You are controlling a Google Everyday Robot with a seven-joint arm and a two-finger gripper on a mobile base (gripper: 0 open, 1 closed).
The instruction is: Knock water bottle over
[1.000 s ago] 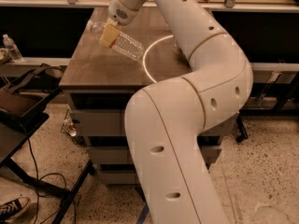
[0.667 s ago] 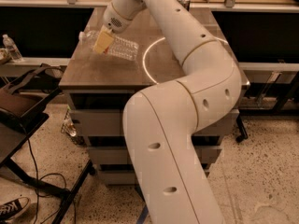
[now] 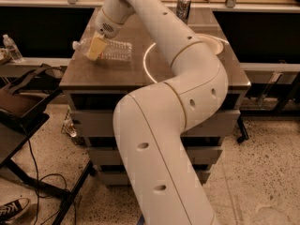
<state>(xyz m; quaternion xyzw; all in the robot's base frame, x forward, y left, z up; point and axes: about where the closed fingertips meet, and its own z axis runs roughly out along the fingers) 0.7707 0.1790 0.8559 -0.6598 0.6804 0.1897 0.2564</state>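
The water bottle (image 3: 115,50) is clear and ribbed. It lies on its side on the brown table top (image 3: 117,74) at the left, with its white cap (image 3: 75,45) pointing left. My gripper (image 3: 95,48) hangs from the white arm (image 3: 154,27) and sits right over the bottle's neck end, touching or just in front of it. The arm hides part of the table's middle.
A white bowl (image 3: 213,42) sits at the table's right, partly behind the arm. A slim metal can (image 3: 183,7) stands at the far edge. A small clear bottle (image 3: 11,48) stands on a ledge at far left. A black stand (image 3: 23,111) and cables are on the floor at left.
My gripper has swept left and toward the table's front. The bottle has gone from slanted to lying flat on its side, cap to the left.
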